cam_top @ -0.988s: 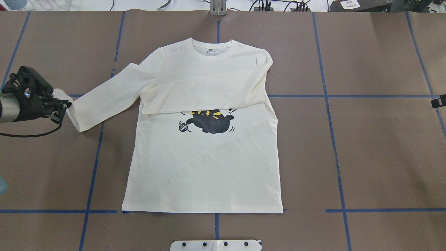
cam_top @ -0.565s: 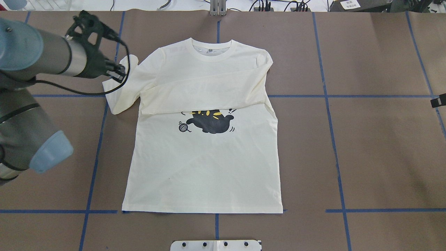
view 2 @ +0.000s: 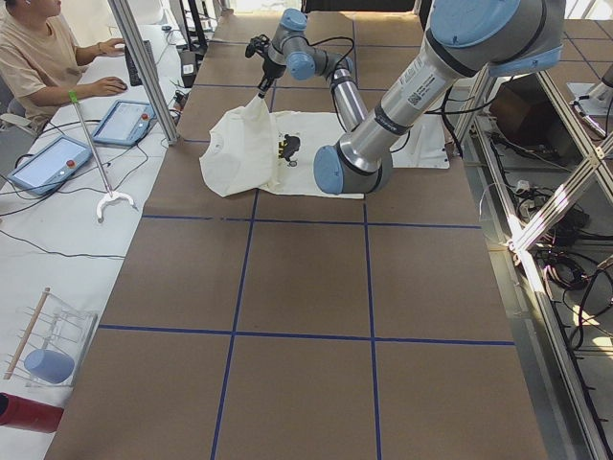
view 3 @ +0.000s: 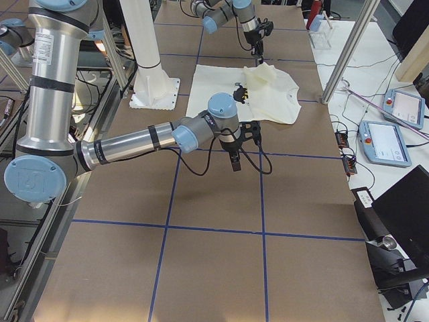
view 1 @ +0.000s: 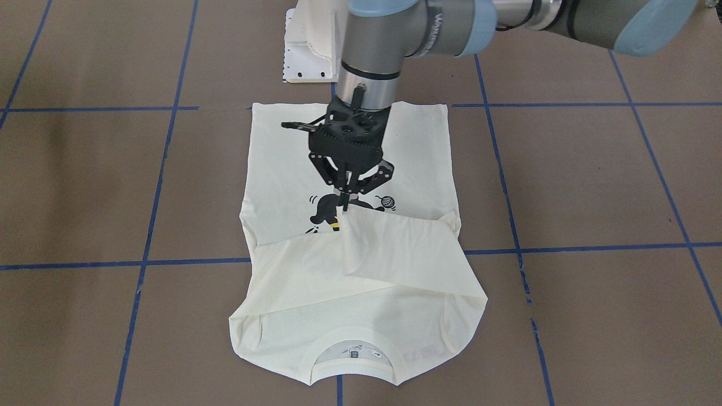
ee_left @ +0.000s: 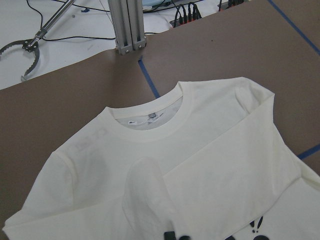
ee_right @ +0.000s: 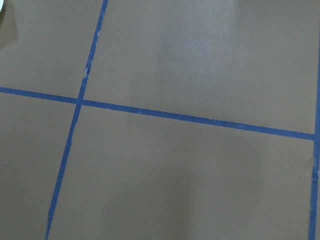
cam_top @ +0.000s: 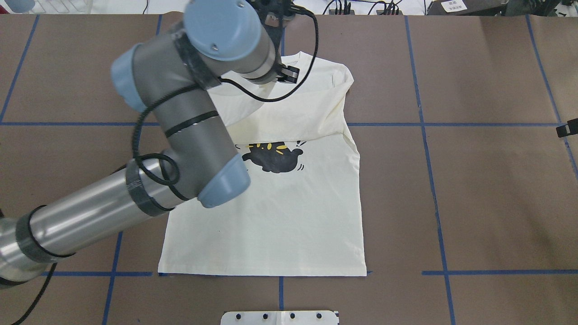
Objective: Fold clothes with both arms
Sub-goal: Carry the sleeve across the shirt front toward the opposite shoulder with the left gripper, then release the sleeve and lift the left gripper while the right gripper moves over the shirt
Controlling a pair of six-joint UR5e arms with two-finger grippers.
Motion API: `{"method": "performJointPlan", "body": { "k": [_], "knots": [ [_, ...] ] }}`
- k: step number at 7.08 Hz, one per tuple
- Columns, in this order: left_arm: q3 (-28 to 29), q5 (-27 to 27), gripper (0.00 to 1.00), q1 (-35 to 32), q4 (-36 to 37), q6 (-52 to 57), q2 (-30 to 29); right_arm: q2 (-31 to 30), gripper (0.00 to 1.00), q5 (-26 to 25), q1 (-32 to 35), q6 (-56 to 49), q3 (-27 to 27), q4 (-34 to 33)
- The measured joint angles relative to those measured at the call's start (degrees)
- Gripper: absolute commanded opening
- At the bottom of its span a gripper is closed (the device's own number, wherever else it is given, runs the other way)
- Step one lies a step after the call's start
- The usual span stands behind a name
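The cream shirt (cam_top: pixel 271 225) lies face up on the brown table, collar away from the robot, cat print (cam_top: pixel 273 160) showing. One sleeve is folded across the chest (cam_top: pixel 289 119). My left gripper (view 1: pixel 344 197) hangs above the upper chest, shut on the cuff of the other sleeve (view 1: pixel 395 242), which drapes from it down to the shoulder. In the left wrist view that cuff (ee_left: pixel 145 195) hangs over the chest below the collar (ee_left: pixel 150 127). My right gripper (view 3: pixel 234 154) hovers over bare table beside the shirt; whether it is open or shut I cannot tell.
A white base plate (cam_top: pixel 280 317) sits at the near table edge. Blue tape lines (cam_top: pixel 433 180) grid the table. An aluminium post (ee_left: pixel 127 25) stands behind the collar. A person (view 2: pixel 38 57) sits at a side desk with tablets (view 2: pixel 129 120).
My left arm has swung in from the table's left, lifting the sleeve cuff up and across over the shirt's chest. The right gripper has stayed at the right edge.
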Motion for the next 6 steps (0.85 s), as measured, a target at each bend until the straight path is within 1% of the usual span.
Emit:
{"method": "performJointPlan", "body": {
  "k": [1,2,3,4,5,6],
  "knots": [
    [4.9,3.4,0.00,3.1,-1.0,-3.0,-2.9,0.0,1.00,0.0,0.0,0.0,0.0,0.0],
    [9.6,5.8,0.00,5.8,-2.8,-5.5,-5.0,-0.1,1.00,-0.1,0.0,0.0,0.0,0.0],
    [14.4,7.6,0.97,8.1,-5.6,-7.4,-7.0,-0.1,1.00,-0.1,0.0,0.0,0.0,0.0],
    [17.3,8.6,1.00,9.6,-10.0,-9.2,-7.5,-0.1,1.00,-0.1,0.0,0.0,0.0,0.0],
    [18.5,9.1,1.00,10.2,-15.5,-11.0,-6.7,-0.1,1.00,-0.1,0.0,0.0,0.0,0.0],
    [18.5,9.1,1.00,10.5,-19.0,-11.6,-5.7,-0.1,1.00,-0.2,0.0,0.1,0.0,0.3]
  ]
}}
